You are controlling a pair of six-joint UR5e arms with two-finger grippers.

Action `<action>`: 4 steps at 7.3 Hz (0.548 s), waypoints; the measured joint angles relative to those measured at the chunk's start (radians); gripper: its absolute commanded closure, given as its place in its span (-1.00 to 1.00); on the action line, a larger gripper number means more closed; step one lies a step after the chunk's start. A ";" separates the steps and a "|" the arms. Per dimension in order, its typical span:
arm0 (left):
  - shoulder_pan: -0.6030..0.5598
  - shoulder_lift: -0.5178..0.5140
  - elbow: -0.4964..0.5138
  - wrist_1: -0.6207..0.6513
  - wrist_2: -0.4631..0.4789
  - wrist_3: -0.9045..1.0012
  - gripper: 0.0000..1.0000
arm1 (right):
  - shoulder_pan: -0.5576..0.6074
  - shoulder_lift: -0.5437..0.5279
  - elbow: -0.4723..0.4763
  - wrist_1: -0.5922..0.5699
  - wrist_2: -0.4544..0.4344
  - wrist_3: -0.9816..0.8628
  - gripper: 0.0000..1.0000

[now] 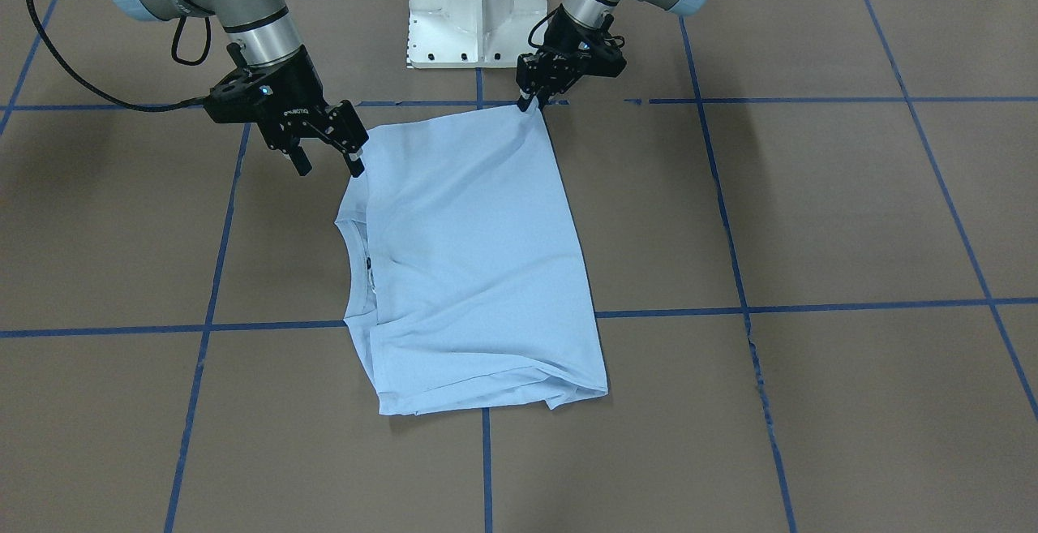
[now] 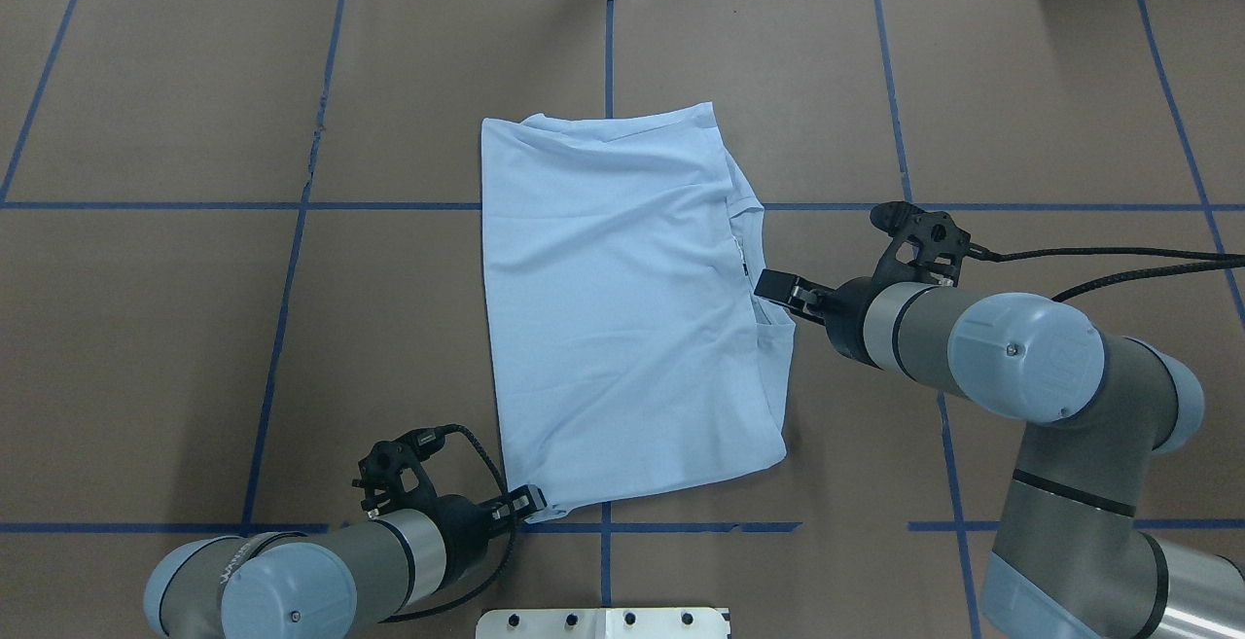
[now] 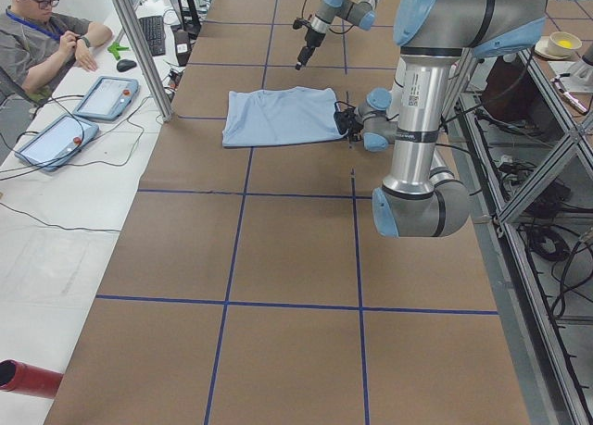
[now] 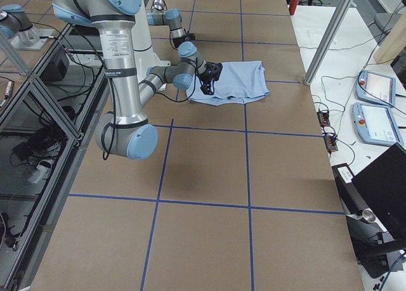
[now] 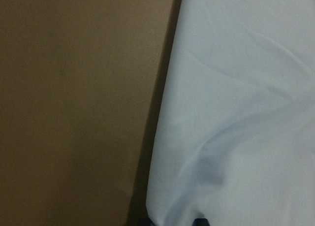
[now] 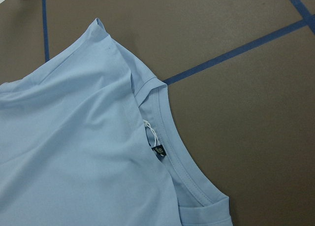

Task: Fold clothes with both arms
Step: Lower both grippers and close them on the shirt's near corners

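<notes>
The light blue T-shirt (image 1: 478,257) lies folded on the brown table, sleeves tucked in, collar toward the robot's right (image 2: 622,308). Its dark label (image 6: 160,151) shows inside the collar; the chest print is hidden. My left gripper (image 1: 529,101) is closing on the shirt's near hem corner, by the robot's base (image 2: 533,500). The left wrist view shows only cloth (image 5: 246,113) and table. My right gripper (image 1: 328,164) is open and empty, held well above the shirt's shoulder edge beside the collar (image 2: 778,287).
The white pedestal base (image 1: 474,10) stands just behind the shirt's near edge. Blue tape lines (image 1: 211,273) cross the brown table. In the exterior left view, a seated operator (image 3: 37,36), two tablets (image 3: 107,96) and a metal post (image 3: 139,45) are beyond the table's left edge.
</notes>
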 measured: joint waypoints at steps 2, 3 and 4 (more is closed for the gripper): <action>0.000 -0.006 0.000 0.000 -0.001 0.000 1.00 | -0.010 0.000 0.000 -0.003 -0.003 0.014 -0.62; 0.000 -0.008 -0.001 0.000 0.000 0.002 1.00 | -0.022 0.002 0.000 -0.007 -0.009 0.052 -0.39; -0.002 -0.009 -0.003 0.000 0.001 0.005 1.00 | -0.044 0.004 0.000 -0.010 -0.023 0.115 -0.38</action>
